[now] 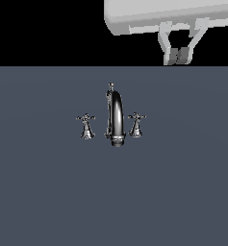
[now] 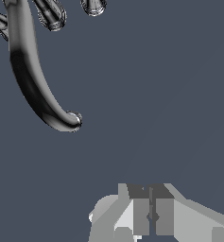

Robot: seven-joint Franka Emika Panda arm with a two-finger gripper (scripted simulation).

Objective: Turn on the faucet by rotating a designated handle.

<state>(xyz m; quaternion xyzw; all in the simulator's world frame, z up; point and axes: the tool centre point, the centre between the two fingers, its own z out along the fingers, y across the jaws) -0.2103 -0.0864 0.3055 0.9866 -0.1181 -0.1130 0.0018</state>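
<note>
We see the faucet (image 1: 115,117) standing mid-surface on the dark grey table (image 1: 48,192): arched spout (image 1: 116,113) in the centre, thin knobbed rod (image 1: 110,89) just behind it, one cross handle (image 1: 86,126) on the exterior view's left, the other cross handle (image 1: 136,124) on its right. The gripper (image 1: 178,55) hangs well apart from it, toward the exterior view's upper right, fingers (image 2: 142,215) pressed together, holding nothing.

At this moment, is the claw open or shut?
Shut, on nothing: the claw has its fingertips nearly touching in both views, and it hangs clear of the faucet.
</note>
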